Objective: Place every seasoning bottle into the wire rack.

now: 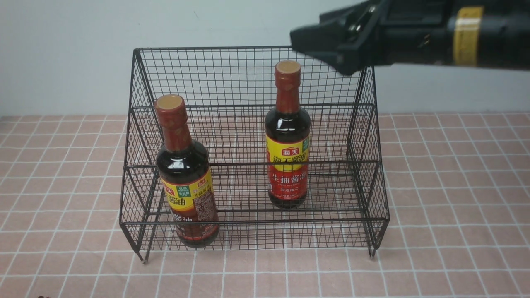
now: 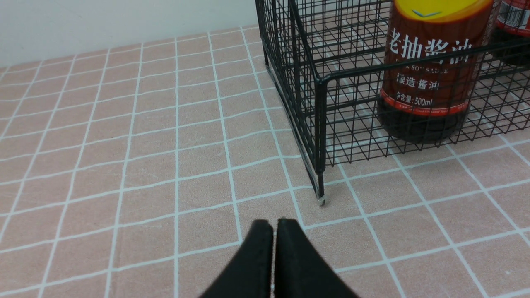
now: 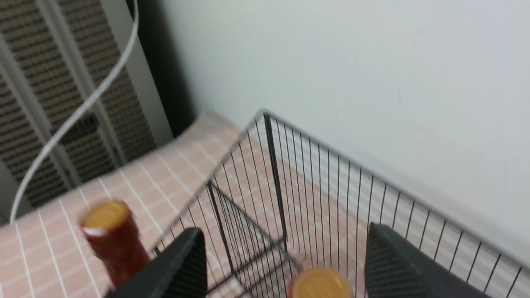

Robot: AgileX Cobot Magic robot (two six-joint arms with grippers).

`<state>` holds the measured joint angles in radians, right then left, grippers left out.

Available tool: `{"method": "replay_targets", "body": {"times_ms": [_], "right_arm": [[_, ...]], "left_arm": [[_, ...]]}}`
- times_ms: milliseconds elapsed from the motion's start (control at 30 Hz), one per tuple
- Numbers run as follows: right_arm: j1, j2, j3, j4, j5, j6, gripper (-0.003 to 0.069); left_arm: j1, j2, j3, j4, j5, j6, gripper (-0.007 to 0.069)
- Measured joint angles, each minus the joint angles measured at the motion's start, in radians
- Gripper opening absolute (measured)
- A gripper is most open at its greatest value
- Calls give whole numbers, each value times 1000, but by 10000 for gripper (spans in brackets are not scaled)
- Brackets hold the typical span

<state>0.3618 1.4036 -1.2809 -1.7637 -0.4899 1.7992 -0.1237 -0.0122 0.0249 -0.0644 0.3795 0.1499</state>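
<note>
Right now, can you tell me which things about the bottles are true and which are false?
1. Both bottles are in the wire rack. True.
2. The bottle with the red lower label lies flat on its side. False: it stands up.
3. The right gripper's jaws are open. True.
4. The bottle with the brown lower label has a green cap. False: its cap is tan.
5. The left gripper holds a bottle. False: it holds nothing.
</note>
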Motion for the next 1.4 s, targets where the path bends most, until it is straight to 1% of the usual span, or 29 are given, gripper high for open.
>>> {"method": "replay_targets", "body": {"times_ms": [33, 100, 167, 200, 267, 333, 367, 400, 433, 500, 533, 600, 633, 667, 700, 733, 767, 800, 833, 867, 900, 1000, 1033, 1067, 1100, 1133, 1200, 1267, 1400], "right_arm": [[0, -6, 0, 0, 1, 0, 463], [0, -79, 0, 0, 28, 4, 434], [0, -164, 0, 0, 71, 4, 367], [0, -170, 0, 0, 75, 3, 360], [-3, -255, 0, 0, 132, -48, 218], [-15, -323, 0, 0, 182, -154, 95], [-23, -349, 0, 0, 206, -221, 52], [-29, -369, 0, 0, 230, -297, 29], [-37, -391, 0, 1, 266, -381, 10], [-47, -418, 0, 4, 327, -502, -2], [-52, -438, 0, 4, 386, -600, -8], [-53, -463, 1, 13, 490, -714, -11], [-53, -474, 6, 21, 549, -757, -12], [-53, -477, 6, 24, 564, -767, -12], [-53, -495, 15, 72, 687, -824, -12], [-53, -508, 18, 115, 756, -842, -12], [-53, -511, 18, 128, 775, -849, -12], [-53, -520, 18, 204, 870, -862, -12], [-54, -540, 18, 359, 1027, -903, -12], [-54, -542, 18, 403, 1067, -910, -12], [-55, -558, 18, 592, 1205, -993, -13], [-55, -568, 18, 962, 1465, -1238, -13], [-55, -568, 19, 1073, 1519, -1335, -13], [-55, -568, 20, 1101, 1532, -1335, -13], [-55, -567, 31, 1323, 1600, -1480, -13], [-55, -567, 38, 1403, 1609, -1529, -13], [-55, -570, 71, 1636, 1621, -1684, -13], [-55, -592, 122, 1837, 1572, -1799, -13], [-55, -679, 214, 1930, 1423, -1834, -13]], "left_arm": [[0, 0, 0, 0, 0, 0, -7], [0, 0, 0, 0, 0, 0, -7], [0, 0, 0, 0, 0, 0, -7], [0, 0, 0, 0, 0, 0, -7], [0, 0, 0, 0, 0, 0, -7], [0, 0, 0, 0, 0, 0, -7], [0, 0, 0, 0, 0, 0, -7], [0, 0, 0, 0, 0, 0, -7], [0, 0, 0, 0, 0, 0, -7], [0, 0, 0, 0, 0, 0, -7], [0, 0, 0, 0, 0, 0, -7], [0, 0, 0, 0, 0, 0, -7], [0, 0, 0, 0, 0, 0, -7], [0, 0, 0, 0, 0, 0, -7], [0, 0, 0, 0, 0, 0, -7], [0, 0, 0, 0, 0, 0, -7], [0, 0, 0, 0, 0, 0, -7], [0, 0, 0, 0, 0, 0, -7], [0, 0, 0, 0, 0, 0, -7], [0, 0, 0, 0, 0, 0, -7], [0, 0, 0, 0, 0, 0, -7], [0, 0, 0, 0, 0, 0, -7], [0, 0, 0, 0, 0, 1, -7], [0, 0, 0, 0, 0, 1, -7], [0, 0, 0, 0, 0, 1, -7], [0, 0, 0, 0, 0, 1, -7], [0, 0, 0, 0, 0, 1, -7], [0, 0, 0, 0, 0, 1, -7], [0, 0, 0, 0, 0, 1, -7]]}}
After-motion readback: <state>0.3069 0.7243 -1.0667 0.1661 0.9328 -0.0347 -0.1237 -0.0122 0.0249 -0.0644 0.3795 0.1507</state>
